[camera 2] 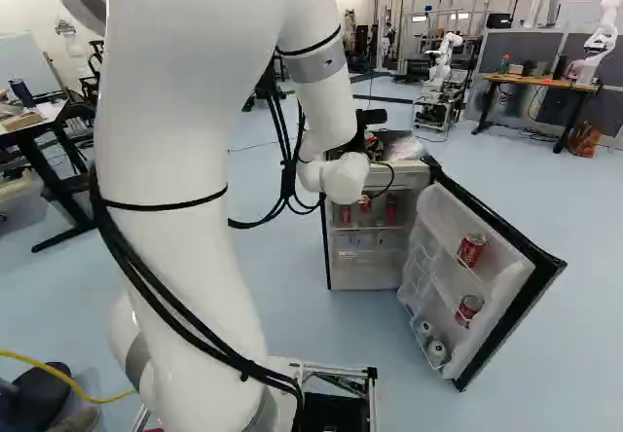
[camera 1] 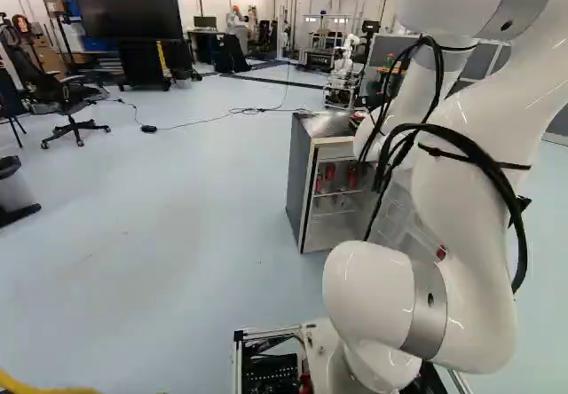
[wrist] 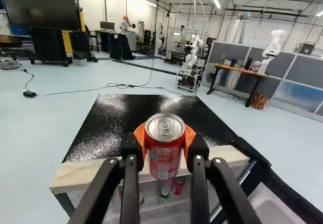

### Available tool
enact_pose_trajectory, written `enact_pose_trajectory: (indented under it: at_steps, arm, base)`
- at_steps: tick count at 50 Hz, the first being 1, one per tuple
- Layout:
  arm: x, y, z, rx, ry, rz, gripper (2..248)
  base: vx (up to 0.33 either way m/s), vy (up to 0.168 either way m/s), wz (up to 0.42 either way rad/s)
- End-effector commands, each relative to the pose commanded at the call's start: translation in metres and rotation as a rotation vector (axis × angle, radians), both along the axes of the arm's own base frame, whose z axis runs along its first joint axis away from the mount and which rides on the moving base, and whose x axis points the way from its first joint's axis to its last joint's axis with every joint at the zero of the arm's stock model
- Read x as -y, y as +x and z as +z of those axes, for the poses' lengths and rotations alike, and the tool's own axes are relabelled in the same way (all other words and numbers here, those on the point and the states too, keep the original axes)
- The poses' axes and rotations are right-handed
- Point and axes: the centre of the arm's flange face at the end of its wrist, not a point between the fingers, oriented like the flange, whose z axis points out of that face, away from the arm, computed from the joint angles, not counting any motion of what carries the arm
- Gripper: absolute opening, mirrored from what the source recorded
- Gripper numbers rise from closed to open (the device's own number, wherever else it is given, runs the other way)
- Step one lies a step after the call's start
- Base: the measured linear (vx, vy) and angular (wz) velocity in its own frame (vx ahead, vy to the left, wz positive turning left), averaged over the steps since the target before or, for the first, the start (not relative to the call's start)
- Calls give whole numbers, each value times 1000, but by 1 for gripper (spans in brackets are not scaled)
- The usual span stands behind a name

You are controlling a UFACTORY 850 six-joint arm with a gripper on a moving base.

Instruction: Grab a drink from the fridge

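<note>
Beyond the arm in the right base view, the gripper [camera 2: 372, 143] shows only partly, above the small fridge [camera 2: 424, 167]. Seen from the wrist, the gripper [wrist: 165, 138] is shut on a red can [wrist: 164, 162], its orange pads against both sides. The can is upright, silver lid up, in front of and above the front edge of the fridge's black top [wrist: 113, 128]. The fridge door [camera 2: 506, 274] stands open, with red cans [camera 2: 471, 250] and white-topped cans [camera 2: 436, 352] on its racks. More red cans [camera 1: 330, 172] stand on an inside shelf.
In the left base view, an office chair [camera 1: 67, 101] and a large screen [camera 1: 124, 8] stand far left. Another robot [camera 2: 444, 62] is behind the fridge, near a wooden desk [camera 2: 541, 82]. A cable [camera 1: 200, 122] crosses the floor. A dark table [camera 2: 49, 126] stands at the right base view's left.
</note>
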Motion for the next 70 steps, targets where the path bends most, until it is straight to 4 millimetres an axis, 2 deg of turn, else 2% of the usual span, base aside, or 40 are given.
enact_pose_trajectory:
  at_steps: [15,24,35,58,70]
  arm:
    - [-1,13,-2,-1,-2,13,95]
    - [-1,22,-9,-16,3,20,95]
    - [-1,37,-21,-36,9,30,95]
    - [3,68,-28,-43,4,47,95]
    - [3,72,-29,-42,3,49,95]
  base:
    - [0,0,0]
    - [0,0,0]
    - [0,0,0]
    - [0,0,0]
    - [0,0,0]
